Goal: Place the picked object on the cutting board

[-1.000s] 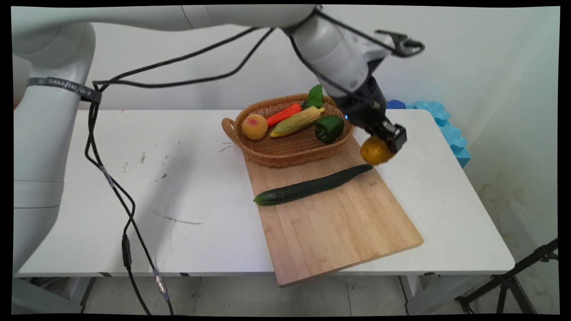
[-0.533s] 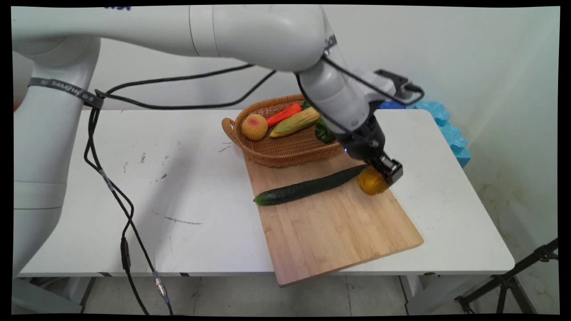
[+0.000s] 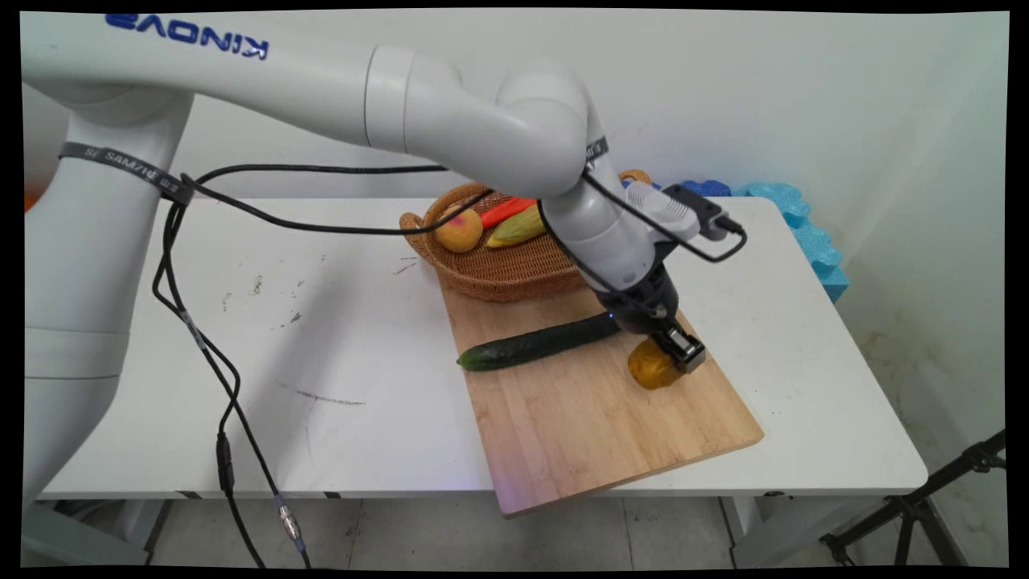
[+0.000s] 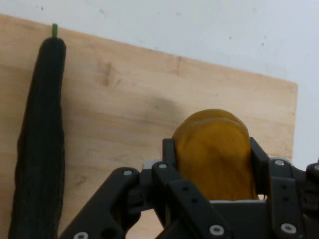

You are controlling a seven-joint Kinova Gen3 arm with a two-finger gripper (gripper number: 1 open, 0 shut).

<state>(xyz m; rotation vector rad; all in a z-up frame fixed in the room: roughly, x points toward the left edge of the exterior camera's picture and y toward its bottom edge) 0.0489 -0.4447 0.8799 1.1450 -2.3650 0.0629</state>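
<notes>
We see a white table [image 3: 338, 338] set against a pale wall, with blue foam pieces [image 3: 796, 217] at its far right corner and a tripod leg [image 3: 924, 498] on the floor at the near right. A wooden cutting board [image 3: 595, 426] lies on the table's right half, its near end overhanging the table's near edge.

The gripper [image 3: 671, 358] reaches down over the right part of the board, and its jaws are clamped on a yellow-orange bell pepper [image 3: 649, 368]. In the hand view the pepper [image 4: 214, 154] sits squarely between the two fingers [image 4: 169, 154], which press against its sides. It appears to rest on or just above the board; we cannot tell which. In the hand view the board [image 4: 124, 109] fills most of the picture behind the pepper.

A dark green cucumber [image 3: 539, 343] lies on the board just left of the pepper, slanting from near left to far right, with its far end hidden behind the wrist. In the hand view the cucumber [image 4: 40, 144] runs along the left edge.

A wicker basket [image 3: 498, 273] stands at the board's far end. In it we see a peach [image 3: 459, 228], a red carrot [image 3: 506, 211] and an ear of corn [image 3: 518, 229]; the arm hides the basket's right part.

Black cables [image 3: 201, 338] hang from the arm down past the table's near left edge.
</notes>
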